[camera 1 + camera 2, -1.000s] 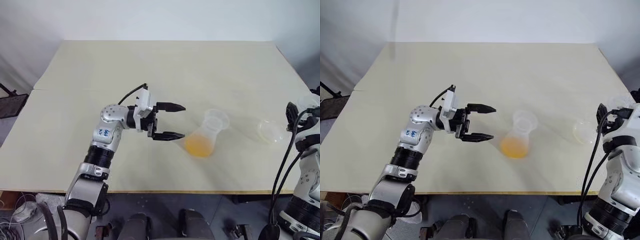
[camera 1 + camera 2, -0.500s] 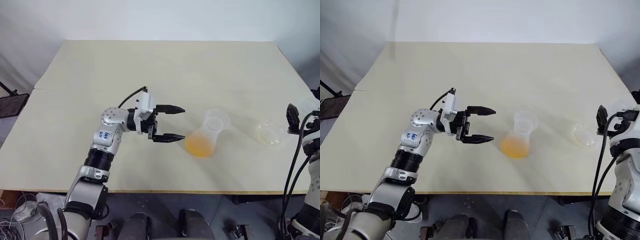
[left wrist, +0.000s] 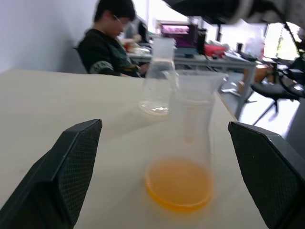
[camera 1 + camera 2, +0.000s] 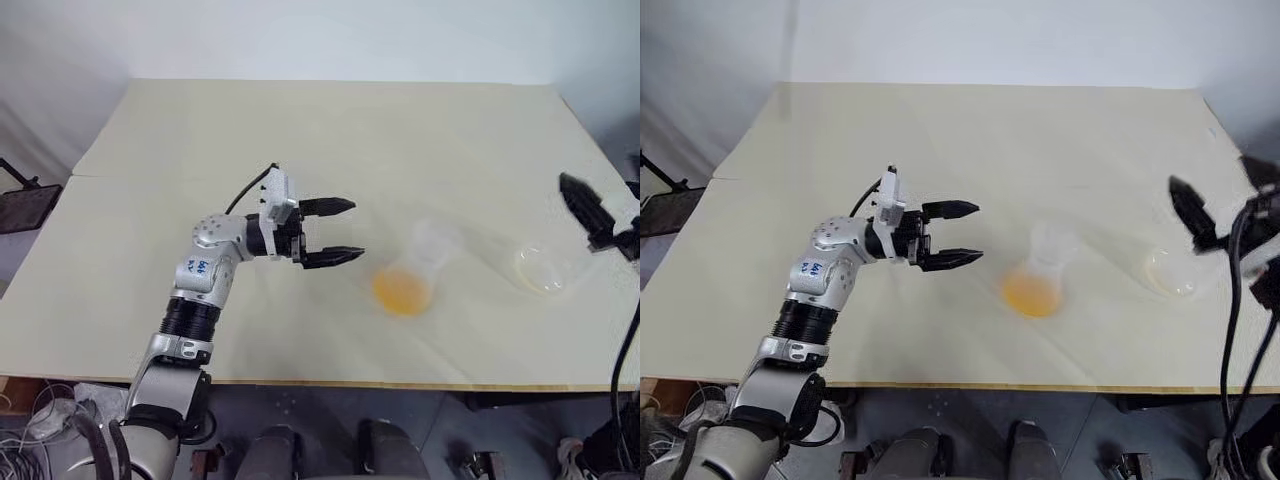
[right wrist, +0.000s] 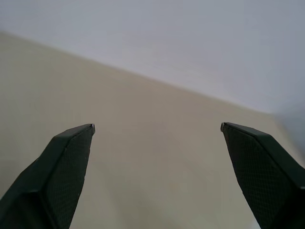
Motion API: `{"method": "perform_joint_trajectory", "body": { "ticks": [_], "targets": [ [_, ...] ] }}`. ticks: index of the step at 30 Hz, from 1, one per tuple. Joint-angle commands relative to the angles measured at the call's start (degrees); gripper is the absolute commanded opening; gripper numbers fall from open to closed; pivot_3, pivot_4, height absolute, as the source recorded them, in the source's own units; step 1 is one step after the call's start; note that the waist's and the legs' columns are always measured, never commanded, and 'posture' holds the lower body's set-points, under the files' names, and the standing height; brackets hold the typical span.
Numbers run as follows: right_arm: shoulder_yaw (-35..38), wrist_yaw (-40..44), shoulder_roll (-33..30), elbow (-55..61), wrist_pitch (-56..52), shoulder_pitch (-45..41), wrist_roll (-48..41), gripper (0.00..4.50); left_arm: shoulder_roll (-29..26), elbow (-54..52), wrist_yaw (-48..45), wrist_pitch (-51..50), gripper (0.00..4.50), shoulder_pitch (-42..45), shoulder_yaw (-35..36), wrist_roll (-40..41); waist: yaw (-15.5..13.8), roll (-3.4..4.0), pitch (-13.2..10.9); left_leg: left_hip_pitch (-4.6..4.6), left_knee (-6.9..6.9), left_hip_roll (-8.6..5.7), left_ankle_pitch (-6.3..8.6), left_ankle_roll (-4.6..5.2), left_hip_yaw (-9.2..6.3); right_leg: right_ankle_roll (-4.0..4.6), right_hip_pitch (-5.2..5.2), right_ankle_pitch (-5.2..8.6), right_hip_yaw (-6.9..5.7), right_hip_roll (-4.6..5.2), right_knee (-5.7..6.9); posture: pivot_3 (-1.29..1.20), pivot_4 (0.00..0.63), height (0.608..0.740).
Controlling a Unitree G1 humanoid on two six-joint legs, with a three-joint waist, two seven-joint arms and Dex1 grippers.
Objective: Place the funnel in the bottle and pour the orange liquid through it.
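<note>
A clear flask (image 4: 425, 250) stands mid-table with the orange liquid (image 4: 402, 290) pooled in its base. My left gripper (image 4: 355, 229) is open and level, pointing at it from its left, a short gap away. In the left wrist view the flask (image 3: 193, 119) and the orange liquid (image 3: 178, 183) lie between the open fingers. The empty bottle (image 4: 540, 268) stands further right, and behind the flask as bottle (image 3: 157, 81). My right gripper (image 4: 1225, 195) hovers open above and beside the bottle, holding nothing. I cannot make out the funnel.
The pale wooden table (image 4: 300, 130) stretches wide behind and to the left of the flasks, with its front edge close to them. A person (image 3: 112, 43) sits at desks beyond the table's far side in the left wrist view.
My right gripper has opened, risen and swung in over the table's right edge near the bottle. My left gripper has drawn back slightly from the flask, still open.
</note>
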State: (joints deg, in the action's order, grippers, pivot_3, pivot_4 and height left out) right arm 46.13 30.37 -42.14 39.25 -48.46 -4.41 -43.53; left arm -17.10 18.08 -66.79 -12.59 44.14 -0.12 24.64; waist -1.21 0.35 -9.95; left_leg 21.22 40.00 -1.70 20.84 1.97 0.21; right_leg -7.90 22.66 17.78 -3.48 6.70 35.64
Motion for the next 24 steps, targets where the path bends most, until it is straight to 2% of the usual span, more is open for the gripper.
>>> {"method": "perform_joint_trajectory", "body": {
  "ticks": [1,2,5,8,11,14,24],
  "targets": [
    [7.0,9.2,-0.7,5.2,1.4,9.9,-6.6,4.44,-2.3,-1.4,-1.2,-2.3,4.50,-1.1,2.0,2.6,-0.5,-0.01,0.0,0.01,0.00,-0.02,0.00,0.00,-0.02,0.00,-0.02,0.00,-0.01,0.01,-0.02,0.00,0.150,0.740],
    [8.0,11.5,-0.4,5.8,2.1,13.5,-7.3,4.44,-3.0,-0.8,-1.5,-2.1,4.50,-1.3,2.0,2.2,-0.4,-0.02,0.0,0.00,0.01,-0.03,0.00,0.00,-0.13,0.00,-0.09,0.00,-0.05,0.01,-0.03,0.00,0.150,0.740],
    [6.7,21.2,0.7,7.6,8.7,28.1,-1.0,4.44,-5.5,0.2,-3.5,-1.8,4.50,-2.8,1.9,1.6,-0.6,-0.05,0.0,-0.06,0.04,-0.13,0.00,0.04,-0.09,-0.07,-0.18,-0.04,-0.08,0.02,-0.10,0.00,0.150,0.740],
    [2.1,28.8,4.4,1.8,19.9,38.5,6.8,4.44,-6.7,2.9,-6.3,1.6,4.50,-3.8,1.9,0.9,-0.5,-0.09,0.0,-0.05,0.03,-0.13,0.01,0.05,-0.08,-0.07,-0.19,-0.04,-0.06,-0.03,-0.17,0.00,0.150,0.740],
    [-0.6,30.3,8.4,-6.0,29.8,39.2,11.0,4.44,-7.2,5.9,-8.4,5.4,4.50,-4.1,2.2,0.4,-0.2,-0.13,-0.1,-0.13,0.04,-0.15,0.01,0.08,0.10,-0.09,-0.21,-0.05,-0.04,-0.04,-0.20,0.00,0.150,0.740],
    [-2.8,31.2,9.5,-10.5,35.0,39.5,13.7,4.44,-7.8,7.3,-9.6,7.0,4.50,-4.6,2.4,0.2,0.0,-0.12,-0.1,-0.17,0.02,-0.16,-0.01,0.12,0.18,-0.10,-0.17,-0.05,0.03,-0.01,-0.20,0.00,0.150,0.740],
    [-4.3,27.1,8.8,-9.4,37.3,36.1,11.4,4.44,-7.0,6.9,-8.0,7.3,4.50,-5.0,2.6,0.4,-0.4,-0.11,0.0,-0.14,0.02,-0.10,-0.01,0.07,0.02,-0.09,-0.14,-0.05,0.08,0.06,-0.15,0.00,0.150,0.740]
  ]
}}
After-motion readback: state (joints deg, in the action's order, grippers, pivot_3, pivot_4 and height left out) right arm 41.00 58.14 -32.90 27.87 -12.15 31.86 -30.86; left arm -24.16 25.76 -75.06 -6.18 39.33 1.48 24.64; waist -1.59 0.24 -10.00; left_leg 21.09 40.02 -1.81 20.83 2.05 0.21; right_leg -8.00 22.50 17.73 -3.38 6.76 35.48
